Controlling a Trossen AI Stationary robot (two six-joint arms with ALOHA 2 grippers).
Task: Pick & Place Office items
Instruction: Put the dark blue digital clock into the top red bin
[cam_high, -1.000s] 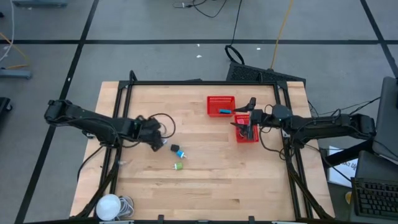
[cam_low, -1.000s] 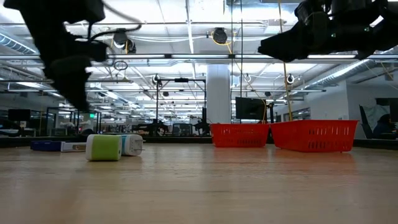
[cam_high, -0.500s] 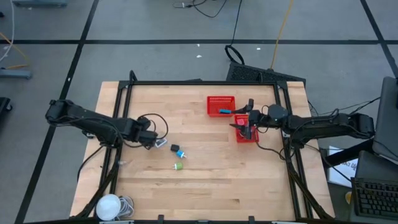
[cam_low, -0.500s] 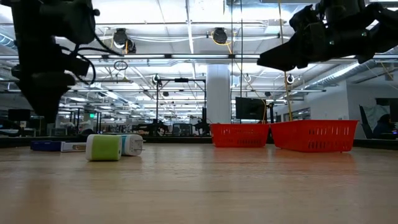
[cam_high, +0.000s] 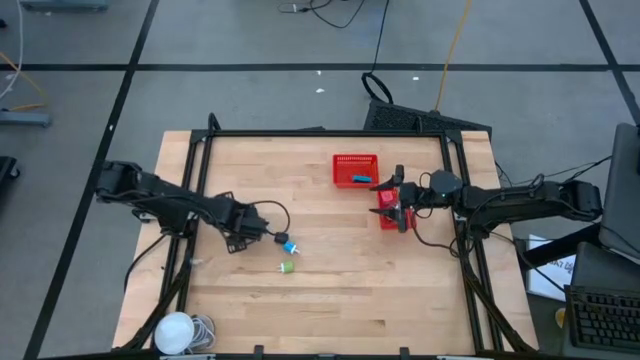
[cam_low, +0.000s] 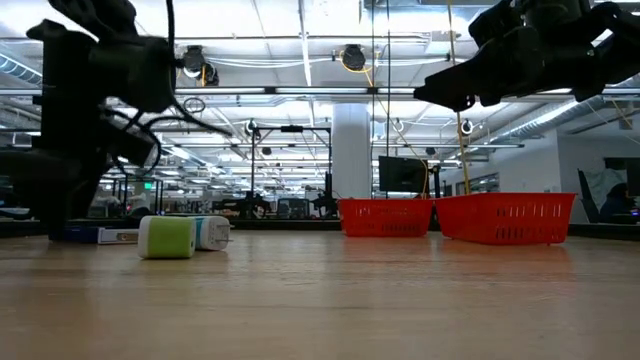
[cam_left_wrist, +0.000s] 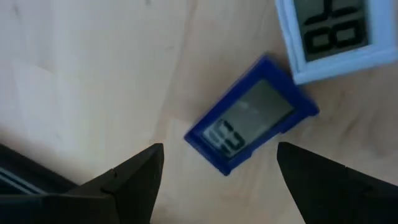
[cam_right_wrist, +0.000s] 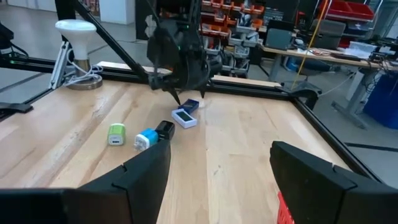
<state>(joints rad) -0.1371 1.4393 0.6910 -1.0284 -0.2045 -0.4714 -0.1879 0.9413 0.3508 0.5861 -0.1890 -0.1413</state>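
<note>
left claw (cam_left_wrist: 214, 171) spread above blue timer (cam_left_wrist: 251, 116); right claw (cam_right_wrist: 217, 180) open

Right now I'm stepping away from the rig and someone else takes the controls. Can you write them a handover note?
Left gripper: open, empty, low over the blue display piece; the white display piece lies beside it.
Right gripper: open, empty, above the red basket by the table's right edge.
Also loose on the table: green piece, blue piece, black piece.
Done: one blue item lies in the other red basket.
Left: five pieces on the table to go into baskets; the blue display piece looks like the next pick.
</note>
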